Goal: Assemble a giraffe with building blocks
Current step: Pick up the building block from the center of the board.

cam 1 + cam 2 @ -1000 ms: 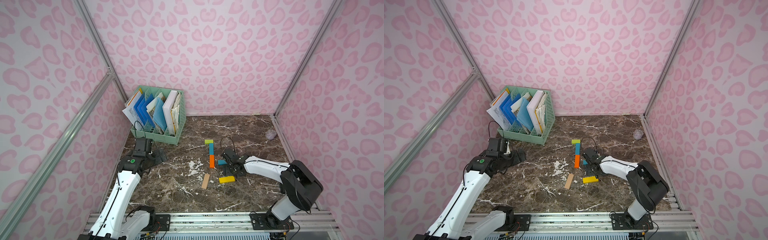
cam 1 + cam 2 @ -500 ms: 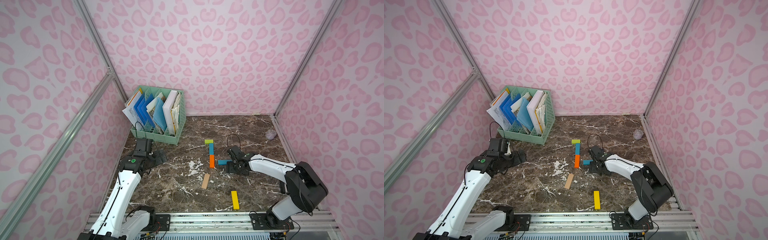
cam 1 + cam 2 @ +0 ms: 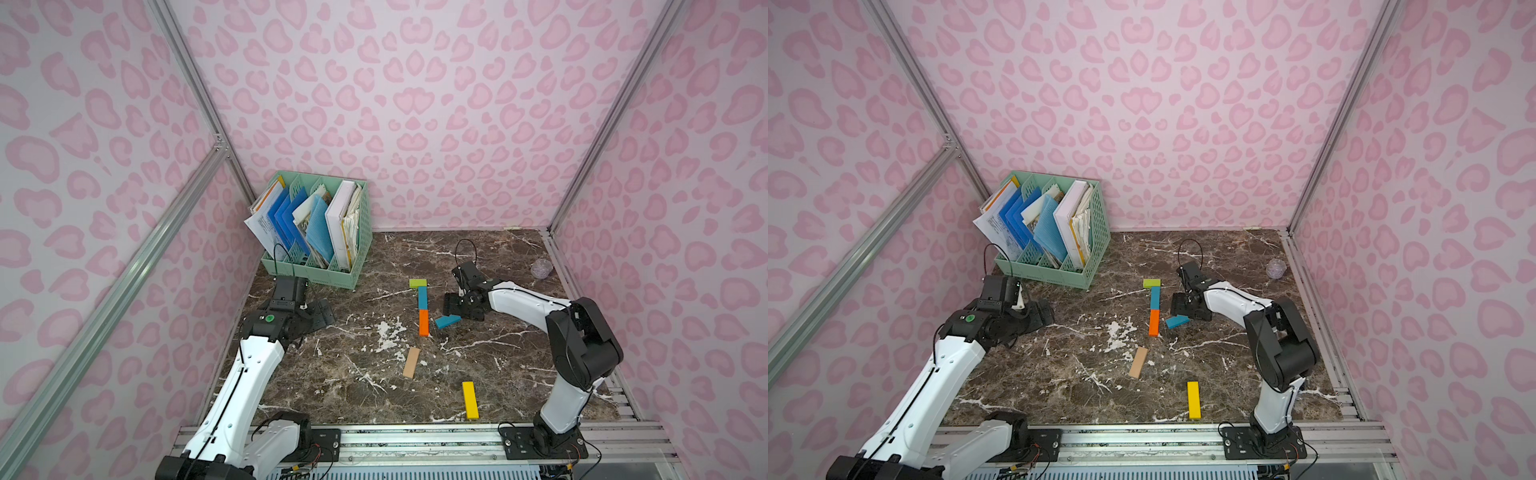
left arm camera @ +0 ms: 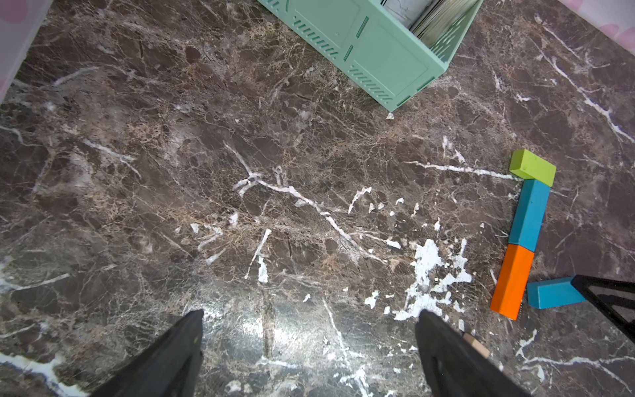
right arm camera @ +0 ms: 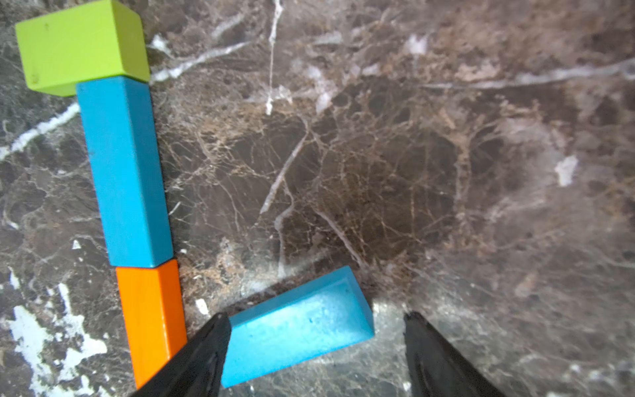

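Idling beside the rack [image 3: 332, 275], the left gripper [image 4: 309, 312] holds its fingers spread wide over bare table [image 3: 353, 374], with nothing between them. Off past its right finger lies the giraffe so far: green block [image 3: 418, 283], blue block [image 3: 422, 298] and orange block [image 3: 423, 322], end to end and touching. The tan block [image 3: 411, 362] lies loose and tilted, joined to nothing.

The second blue block [image 5: 295, 323], the body, lies askew just off the orange block's end, between the fingers of the right gripper [image 5: 314, 316]. Those fingers are spread. One tip sits at the block's end by the orange, the other stands clear of the far end, so nothing is pinched.

What has changed is the yellow block [image 3: 470, 400]. A second ago it lay just beside those fingers; now it lies well apart from them, near the front rail. It was probably knocked away, so that leg must be fetched again, and the body still needs squaring.

The table is dark marble with white veins, chipped white patches and some glare, and it looks slick. Pink spotted walls [image 3: 415, 104] enclose it, and a small clear ball [image 3: 541, 268] sits at the far right edge.
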{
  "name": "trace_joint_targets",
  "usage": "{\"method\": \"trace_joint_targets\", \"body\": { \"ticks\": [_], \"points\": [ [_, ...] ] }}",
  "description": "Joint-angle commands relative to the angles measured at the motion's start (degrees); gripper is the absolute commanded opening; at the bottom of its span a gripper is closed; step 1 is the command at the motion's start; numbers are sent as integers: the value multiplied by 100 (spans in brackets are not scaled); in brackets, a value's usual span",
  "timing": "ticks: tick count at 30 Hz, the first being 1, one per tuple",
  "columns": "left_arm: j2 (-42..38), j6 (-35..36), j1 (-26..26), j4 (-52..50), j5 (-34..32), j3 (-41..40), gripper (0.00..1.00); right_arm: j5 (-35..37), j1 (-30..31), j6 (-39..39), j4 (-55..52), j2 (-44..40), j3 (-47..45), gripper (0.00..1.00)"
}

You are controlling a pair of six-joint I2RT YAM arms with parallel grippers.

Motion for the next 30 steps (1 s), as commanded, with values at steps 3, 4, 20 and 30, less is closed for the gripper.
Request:
{"method": "trace_joint_targets", "body": {
  "ticks": [3,4,20,30],
  "points": [
    [107,103,6,135,-22,13,99,245,-96,-58,-527,509,488,80],
    [118,104,3,132,-7,27,99,282,-100,-72,-594,605,566,79],
    [161,139,1,223,39,30,98,878,302,406,-1547,445,828,83],
    [133,163,2,268,140,67,99,-238,352,2417,-1978,719,1741,84]
  ]
}}
